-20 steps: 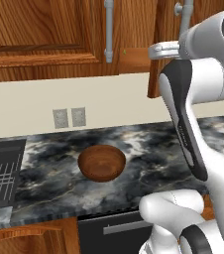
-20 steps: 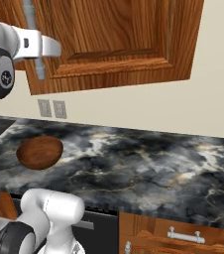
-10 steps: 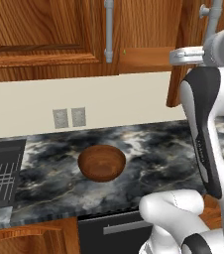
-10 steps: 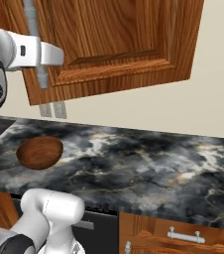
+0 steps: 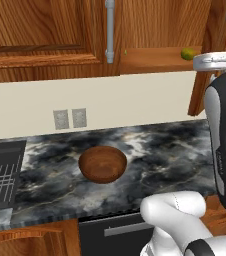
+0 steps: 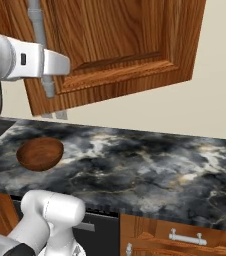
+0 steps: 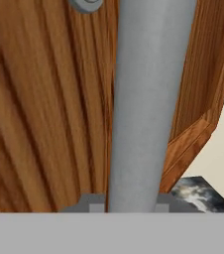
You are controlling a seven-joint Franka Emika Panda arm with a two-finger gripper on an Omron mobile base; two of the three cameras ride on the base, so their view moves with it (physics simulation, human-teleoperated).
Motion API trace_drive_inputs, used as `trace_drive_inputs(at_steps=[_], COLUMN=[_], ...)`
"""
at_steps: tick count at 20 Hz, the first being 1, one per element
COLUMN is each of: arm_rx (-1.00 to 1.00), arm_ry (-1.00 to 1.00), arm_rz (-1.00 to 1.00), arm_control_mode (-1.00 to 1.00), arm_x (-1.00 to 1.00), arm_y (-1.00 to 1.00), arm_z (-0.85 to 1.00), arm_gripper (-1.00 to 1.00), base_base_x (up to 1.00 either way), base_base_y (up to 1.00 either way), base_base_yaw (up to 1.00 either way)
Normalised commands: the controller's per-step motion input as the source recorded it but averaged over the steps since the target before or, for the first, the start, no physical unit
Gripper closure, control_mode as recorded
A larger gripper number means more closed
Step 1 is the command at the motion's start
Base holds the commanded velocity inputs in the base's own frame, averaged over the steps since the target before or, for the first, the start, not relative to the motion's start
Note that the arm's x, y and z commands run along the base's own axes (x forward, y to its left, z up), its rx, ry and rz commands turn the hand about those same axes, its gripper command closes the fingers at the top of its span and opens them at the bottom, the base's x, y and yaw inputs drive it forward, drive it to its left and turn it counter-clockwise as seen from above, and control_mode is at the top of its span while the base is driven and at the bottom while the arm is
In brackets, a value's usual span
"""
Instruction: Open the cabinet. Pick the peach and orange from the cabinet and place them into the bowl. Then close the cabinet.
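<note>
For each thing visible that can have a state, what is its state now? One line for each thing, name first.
right cabinet door: swung partly open
left cabinet door: closed
end effector: shut on the right door's bar handle
bowl: upright on the counter, nothing in it
orange: lying on the cabinet shelf, not yet picked
drawer: closed

Cabinet (image 6: 120,45) door swung wider, orange (image 5: 187,53) exposed
</note>
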Motion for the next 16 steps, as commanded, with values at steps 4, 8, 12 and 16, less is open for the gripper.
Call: trace_drive_inputs(at_steps=[4,8,12,16], arm_rx=[0.0,0.0,0.0,0.0], arm_ry=[0.0,0.0,0.0,0.0], arm_rz=[-0.02,0.0,0.0,0.0], arm_control_mode=[-1.0,-1.0,-1.0,-1.0], arm_x=[-0.32,0.0,0.0,-0.31], arm_y=[0.0,0.0,0.0,0.0], arm_z=[0.0,0.0,0.0,-0.03], arm_gripper=[1.0,1.0,1.0,1.0], base_base_x=[0.0,0.0,0.0,0.0], base_base_y=[0.0,0.0,0.0,0.0], base_base_yaw=[0.0,0.0,0.0,0.0])
